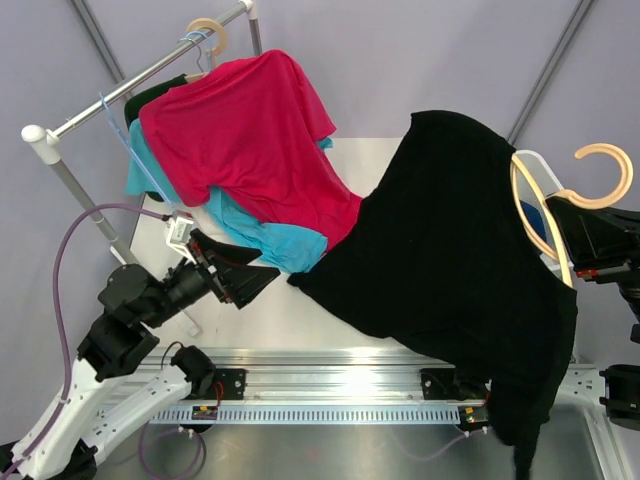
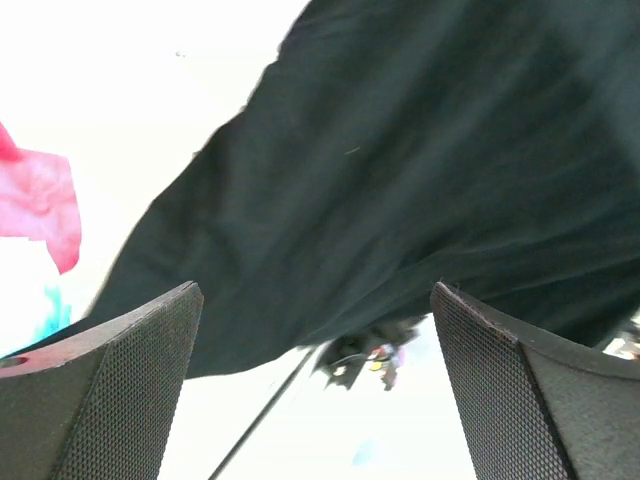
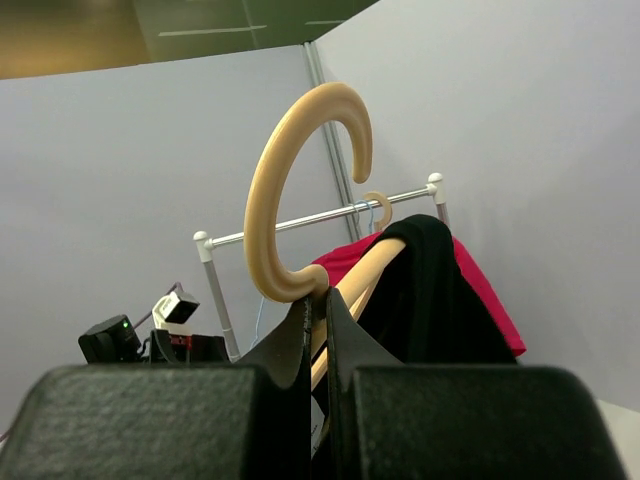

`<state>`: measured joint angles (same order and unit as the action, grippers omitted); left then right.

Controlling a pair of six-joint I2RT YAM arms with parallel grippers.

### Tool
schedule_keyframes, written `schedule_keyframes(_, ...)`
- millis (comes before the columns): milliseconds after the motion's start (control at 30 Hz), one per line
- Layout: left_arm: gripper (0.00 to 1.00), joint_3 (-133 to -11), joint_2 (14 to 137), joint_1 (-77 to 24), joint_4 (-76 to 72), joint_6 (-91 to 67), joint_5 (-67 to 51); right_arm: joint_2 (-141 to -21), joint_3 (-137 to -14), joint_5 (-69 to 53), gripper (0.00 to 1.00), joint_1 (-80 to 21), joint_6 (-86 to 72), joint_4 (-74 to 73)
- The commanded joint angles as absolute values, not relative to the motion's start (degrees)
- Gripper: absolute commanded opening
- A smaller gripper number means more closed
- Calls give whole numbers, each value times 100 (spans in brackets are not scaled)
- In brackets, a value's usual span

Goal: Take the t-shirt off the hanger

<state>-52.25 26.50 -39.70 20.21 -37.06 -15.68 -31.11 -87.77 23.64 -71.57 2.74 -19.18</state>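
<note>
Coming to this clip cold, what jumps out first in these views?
A large black t-shirt spreads across the right half of the top view, draped on a pale wooden hanger whose neck the right gripper pinches shut at the far right. At upper left, a pink t-shirt and a teal t-shirt hang on a rack. The open left gripper points at the black shirt's lower-left edge.

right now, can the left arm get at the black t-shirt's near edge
Probably yes: the left end effector is open and faces the edge of the black t-shirt, with nothing between them in its wrist view; the red shirt hangs off to the side.
</note>
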Motion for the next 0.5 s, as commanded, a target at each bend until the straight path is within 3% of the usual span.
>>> schedule_keyframes(0,99,-5080,2689,-3990,1925,-3314,-1090,-3269,-9157,2689,0,-7154,439,-1942)
schedule_keyframes(233,99,-5097,3084,-3990,1741,-2945,-1063,-3533,-8825,2453,0,-7146,475,-2162)
schedule_keyframes(467,99,-6115,3883,-3999,1590,-2111,-2548,-3200,-8016,1574,0,-7146,36,-2092)
